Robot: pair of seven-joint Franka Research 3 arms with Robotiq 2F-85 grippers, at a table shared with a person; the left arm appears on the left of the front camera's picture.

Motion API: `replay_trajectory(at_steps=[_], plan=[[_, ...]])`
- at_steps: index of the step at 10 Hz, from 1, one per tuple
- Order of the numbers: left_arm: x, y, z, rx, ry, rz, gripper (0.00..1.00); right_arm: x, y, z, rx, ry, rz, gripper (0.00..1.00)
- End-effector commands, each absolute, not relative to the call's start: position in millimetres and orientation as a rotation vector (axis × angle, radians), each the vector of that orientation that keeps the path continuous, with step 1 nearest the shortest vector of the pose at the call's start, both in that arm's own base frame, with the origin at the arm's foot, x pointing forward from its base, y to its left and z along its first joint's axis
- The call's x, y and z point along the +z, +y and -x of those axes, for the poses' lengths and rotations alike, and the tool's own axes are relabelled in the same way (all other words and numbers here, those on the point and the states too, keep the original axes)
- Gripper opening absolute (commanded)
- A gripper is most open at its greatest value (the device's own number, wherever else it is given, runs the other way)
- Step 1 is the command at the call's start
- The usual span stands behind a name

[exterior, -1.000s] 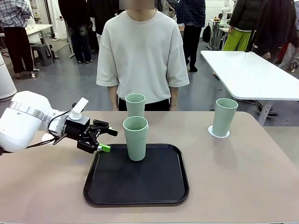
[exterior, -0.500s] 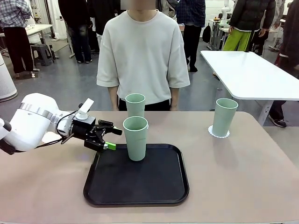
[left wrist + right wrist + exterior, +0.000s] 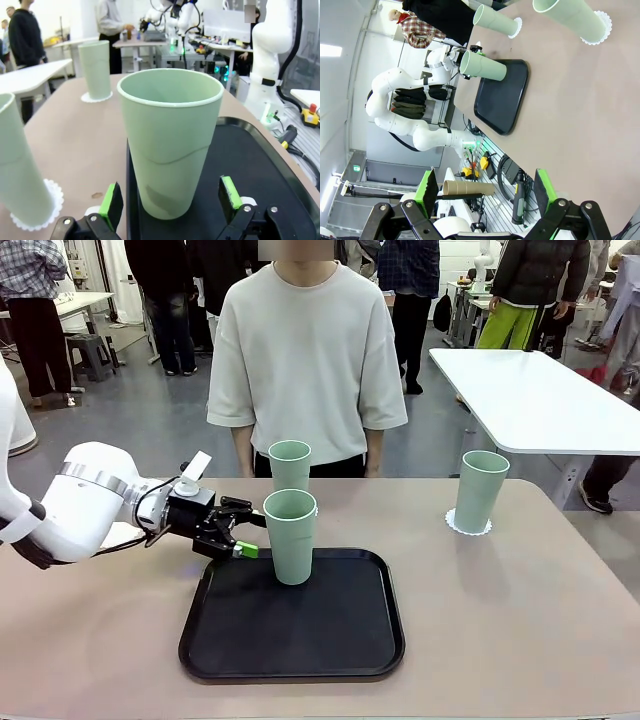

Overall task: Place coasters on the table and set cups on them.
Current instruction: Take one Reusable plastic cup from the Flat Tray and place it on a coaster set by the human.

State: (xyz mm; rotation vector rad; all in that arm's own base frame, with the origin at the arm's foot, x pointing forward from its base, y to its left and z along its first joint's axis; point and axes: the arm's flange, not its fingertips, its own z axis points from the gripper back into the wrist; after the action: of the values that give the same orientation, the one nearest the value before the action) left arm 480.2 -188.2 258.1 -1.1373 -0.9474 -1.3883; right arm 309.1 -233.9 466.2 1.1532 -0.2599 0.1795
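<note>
Left gripper [image 3: 170, 202]: fingers spread, one green pad [image 3: 112, 204] on each side of the tray cup [image 3: 170, 142], not yet touching its wall. In the wrist view the cup's lower half sits between the pads with a gap on both sides. From the front, the left gripper [image 3: 243, 533] is level with the cup's [image 3: 290, 536] lower half, approaching from the robot's left, arm held low over the table [image 3: 520, 610].

The cup stands upright near the far edge of the black tray [image 3: 300, 625].

Two other cups are already set on coasters: one at the far middle [image 3: 290, 464], just behind the tray cup, its doily [image 3: 35, 212] visible in the left wrist view; one at the far right [image 3: 479, 490] on its coaster [image 3: 468, 528].

Right gripper [image 3: 485, 192]: fingers spread, holding nothing, aimed along the table from off to the side.

Step in hand (judgement): grasp of the third cup, the last still off a coaster. I see a spare coaster lying free on the table at the left, partly hidden behind the left arm.

Next move calls for: ease forward until the cup is centred between the pads, close gently since the thin plastic wall may flex, lift straight up to clear the tray rim, and avoid brushing the cup just behind.
</note>
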Motion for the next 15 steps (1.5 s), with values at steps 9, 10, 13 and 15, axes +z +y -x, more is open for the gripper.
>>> replay_trajectory(at_steps=[9,10,13,15], plan=[[242.2,-213.0,-484.6,-1.424,-0.985,1.186,1.00,466.7,-233.9,-308.2,0.180,-0.260,-1.163,1.00],[240.4,-216.5,-484.6,-1.426,-0.985,1.190,1.00,466.7,-233.9,-308.2,0.180,-0.260,-1.163,1.00],[238.0,-224.9,-486.0,-1.440,-0.980,1.213,1.00,466.7,-233.9,-308.2,0.180,-0.260,-1.163,1.00],[235.0,-231.4,-486.9,-1.449,-0.983,1.228,1.00,466.7,-233.9,-308.2,0.180,-0.260,-1.163,1.00]])
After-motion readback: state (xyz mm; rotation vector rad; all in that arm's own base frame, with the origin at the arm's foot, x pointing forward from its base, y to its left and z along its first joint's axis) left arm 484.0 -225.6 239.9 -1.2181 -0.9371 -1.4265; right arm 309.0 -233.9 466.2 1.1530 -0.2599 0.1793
